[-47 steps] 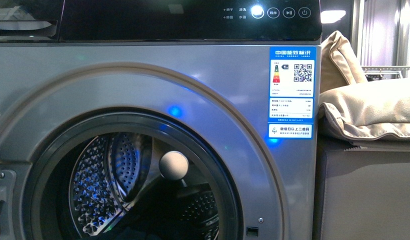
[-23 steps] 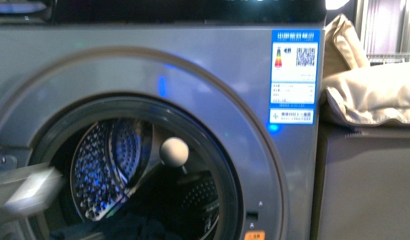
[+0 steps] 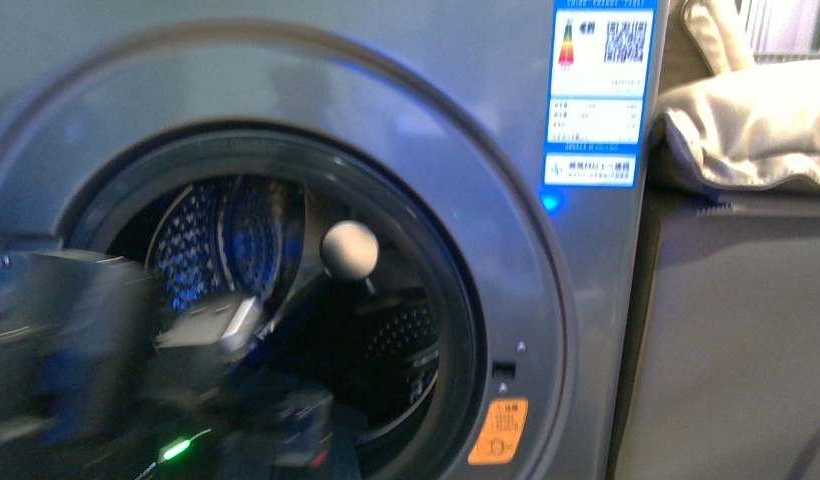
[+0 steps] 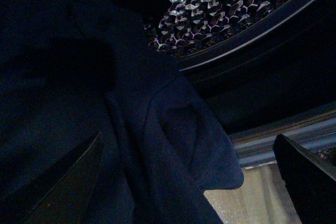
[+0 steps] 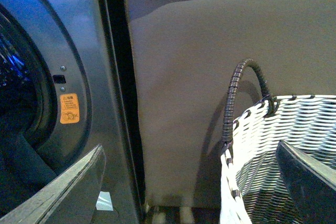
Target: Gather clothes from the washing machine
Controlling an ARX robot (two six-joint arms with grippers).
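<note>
Left fingers [image 4: 58, 182]: spread wide at the drum mouth, gripping nothing.
Dark navy creased fabric garment [image 4: 157, 124]: between and just beyond the left fingers, at the opening of the grey metallic front-loading washing machine [image 3: 456, 110].
Right fingers [image 5: 63, 182]: wide apart, empty, outside the machine near the white woven basket [image 5: 294, 124].
Unclear: the front view is blurred at the drum opening, and whether the left fingers touch the garment cannot be told.

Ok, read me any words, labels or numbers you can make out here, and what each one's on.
No text can be quoted as it reads.
Blue-and-white energy label on the grey metallic washing machine front: coloured scale and QR code show, print too blurred.
Orange sticker low on the same front: a symbol, print too small to read.
</note>
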